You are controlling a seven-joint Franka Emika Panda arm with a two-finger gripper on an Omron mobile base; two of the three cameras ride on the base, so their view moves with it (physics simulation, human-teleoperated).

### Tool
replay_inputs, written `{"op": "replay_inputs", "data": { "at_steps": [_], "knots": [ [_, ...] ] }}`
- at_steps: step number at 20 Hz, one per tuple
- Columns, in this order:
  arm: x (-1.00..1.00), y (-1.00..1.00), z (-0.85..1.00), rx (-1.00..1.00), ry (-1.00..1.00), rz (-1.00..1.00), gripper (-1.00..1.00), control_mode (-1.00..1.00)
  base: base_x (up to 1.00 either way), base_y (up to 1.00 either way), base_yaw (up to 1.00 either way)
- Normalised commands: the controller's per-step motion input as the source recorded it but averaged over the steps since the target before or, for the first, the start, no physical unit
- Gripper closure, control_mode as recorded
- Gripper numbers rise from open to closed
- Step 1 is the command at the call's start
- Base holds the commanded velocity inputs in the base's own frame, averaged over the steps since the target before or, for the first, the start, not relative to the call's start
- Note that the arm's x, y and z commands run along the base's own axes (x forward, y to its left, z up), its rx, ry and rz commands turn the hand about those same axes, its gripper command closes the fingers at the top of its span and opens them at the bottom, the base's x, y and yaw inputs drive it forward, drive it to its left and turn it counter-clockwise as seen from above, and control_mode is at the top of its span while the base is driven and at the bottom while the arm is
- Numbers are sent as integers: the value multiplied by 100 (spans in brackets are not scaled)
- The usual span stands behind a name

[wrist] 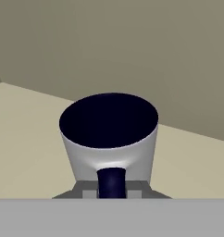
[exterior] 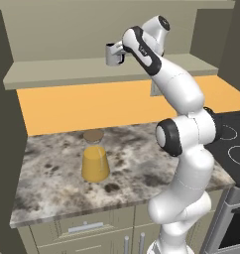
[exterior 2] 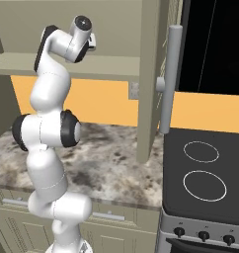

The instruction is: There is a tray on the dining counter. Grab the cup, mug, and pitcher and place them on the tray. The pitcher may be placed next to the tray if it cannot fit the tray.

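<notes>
- We are gripping the mug (wrist: 109, 139) by its handle with the claw (wrist: 112, 192), up on the shelf (exterior: 57, 74).
- Next we are needing to lift it clear and carry it to the tray.

Setting: rendered home kitchen. Evidence: marble-look speckled desk (exterior: 137, 149) over beige drawers (exterior: 85, 227) w/ metal pulls; orange backsplash (exterior: 82, 106) behind it; beige wall shelf (exterior: 67, 72) above, under upper cabinets. Electric cooktop (exterior 2: 205, 173) w/ ring burners sits flush at desk's right end, knobs (exterior 2: 204, 236) along front of the oven below. Dark appliance above stove, prob. microwave; long grey bar handle (exterior 2: 170, 79) on open cabinet door. Wall outlet (exterior 2: 134, 90) on backsplash. Kitchenware present: lidded pitcher (exterior: 95, 158) of orange-yellow liquid on desk, grey mug (exterior: 113, 54) up at shelf level.
</notes>
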Motion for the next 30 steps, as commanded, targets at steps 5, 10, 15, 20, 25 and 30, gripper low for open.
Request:
{"op": "replay_inputs", "data": {
  "at_steps": [5, 10, 15, 20, 25, 30],
  "knots": [
    [-11, 0, 0, 0, -3, -8, 100, -100, 0, 0, 0],
    [-33, -5, 0, 0, -6, -11, 100, -100, 0, 0, 0],
    [-41, -9, -5, 1, -8, -9, 100, -100, 0, 0, 0],
    [-61, -15, 0, 3, -5, -6, 100, -100, 0, 0, 0],
    [-89, -16, 4, 0, 0, -4, 100, -100, 0, 0, 0],
    [-100, -30, 12, 1, 0, -8, 100, -100, 0, 0, 0]
  ]
}}
